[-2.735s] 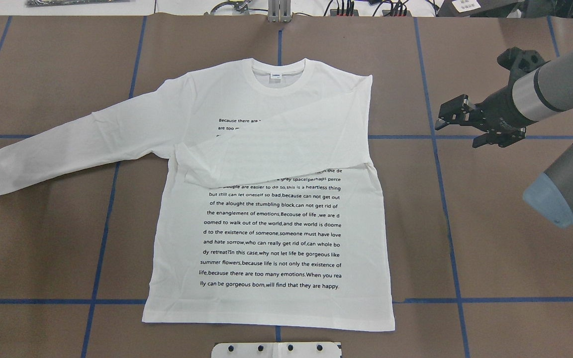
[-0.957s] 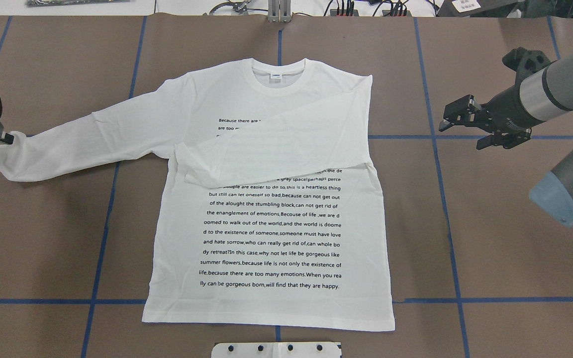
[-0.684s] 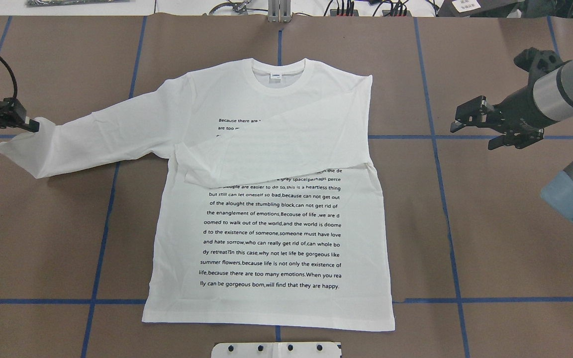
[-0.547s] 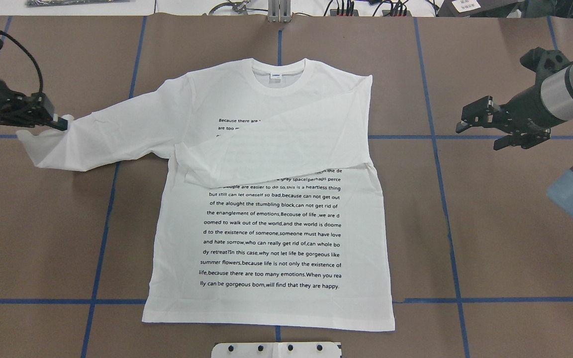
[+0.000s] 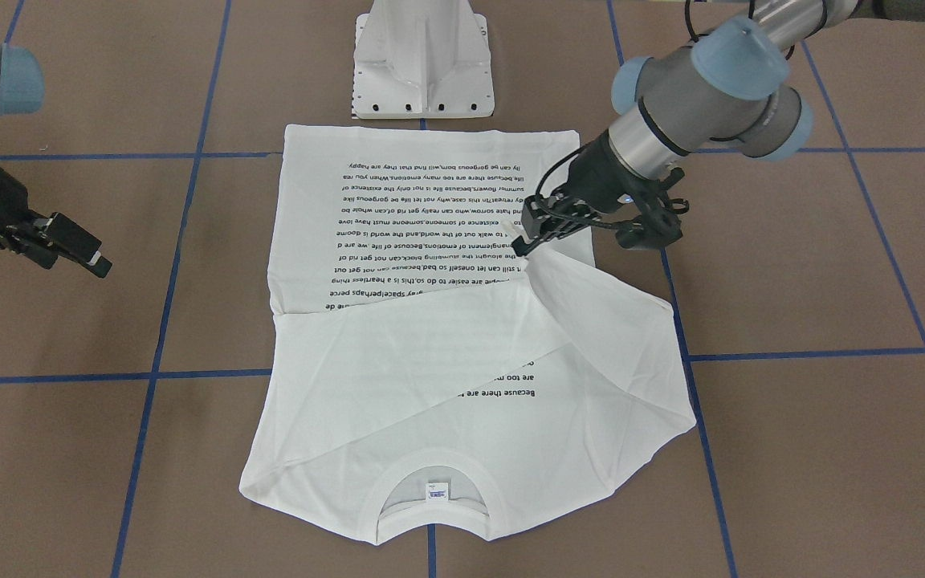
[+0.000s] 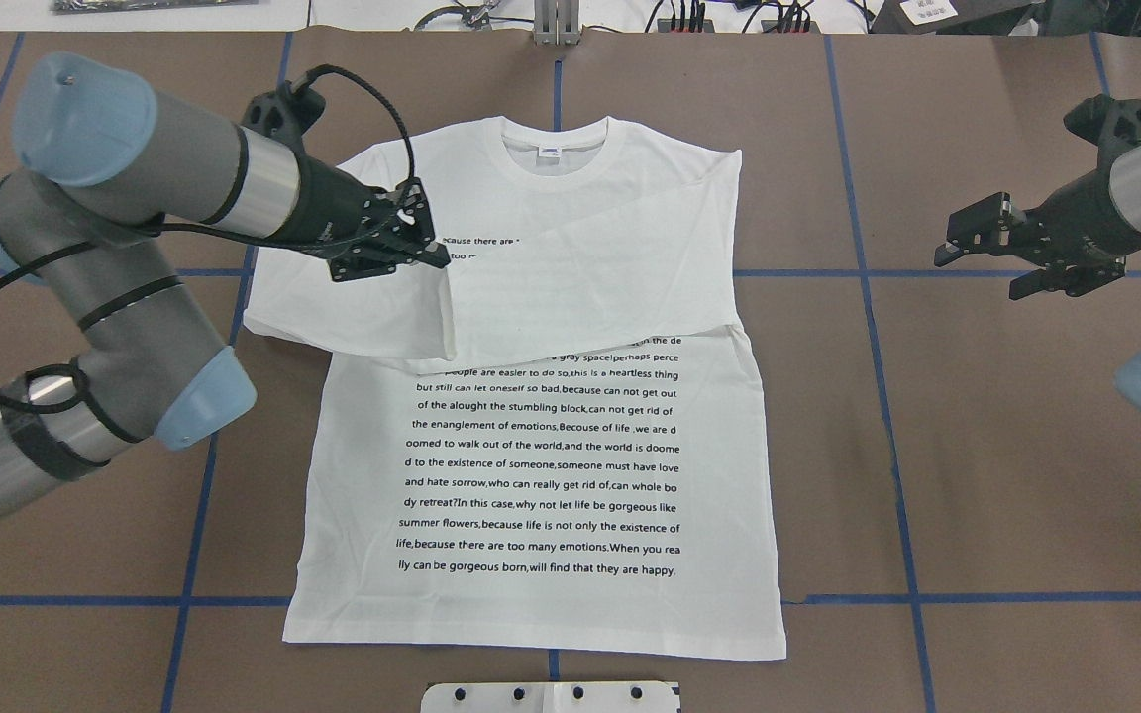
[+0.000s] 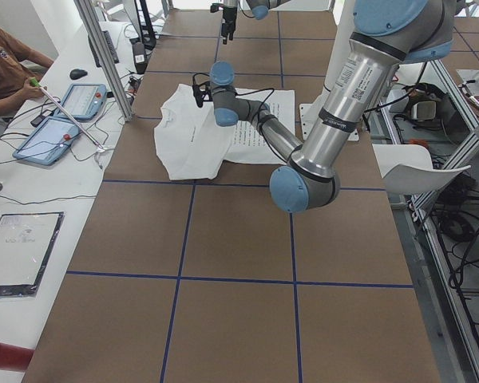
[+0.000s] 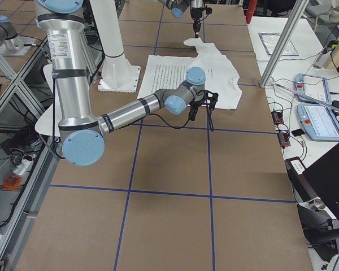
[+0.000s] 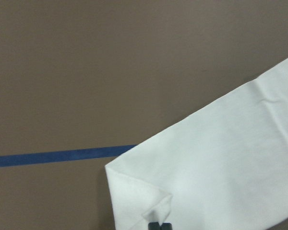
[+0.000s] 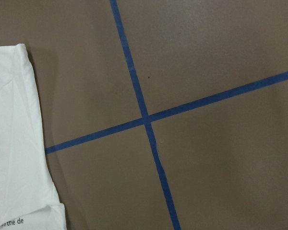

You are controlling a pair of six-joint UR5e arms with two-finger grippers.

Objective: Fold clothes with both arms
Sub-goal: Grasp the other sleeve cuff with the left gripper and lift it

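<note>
The white long-sleeved T-shirt (image 6: 541,465) lies flat, printed side up, collar at the far edge. One sleeve (image 6: 590,287) is folded across the chest. My left gripper (image 6: 432,257) is shut on the cuff of the other sleeve (image 6: 353,312) and holds it above the chest, so that sleeve doubles back over the shoulder. In the front-facing view the same gripper (image 5: 520,245) pinches the cuff above the text lines. The left wrist view shows the cuff corner (image 9: 153,211) between the fingertips (image 9: 158,225). My right gripper (image 6: 977,275) hangs open, right of the shirt, holding nothing.
The white pedestal base (image 5: 422,64) stands at the shirt's hem. Blue tape lines (image 6: 868,297) cross the brown table. A seated person (image 7: 4,64) and tablets (image 7: 60,120) are at a side desk beyond the table's far edge.
My left gripper has carried the sleeve cuff from the far left of the table rightward and up over the shirt's chest. My right gripper has drawn back a little to the right.
</note>
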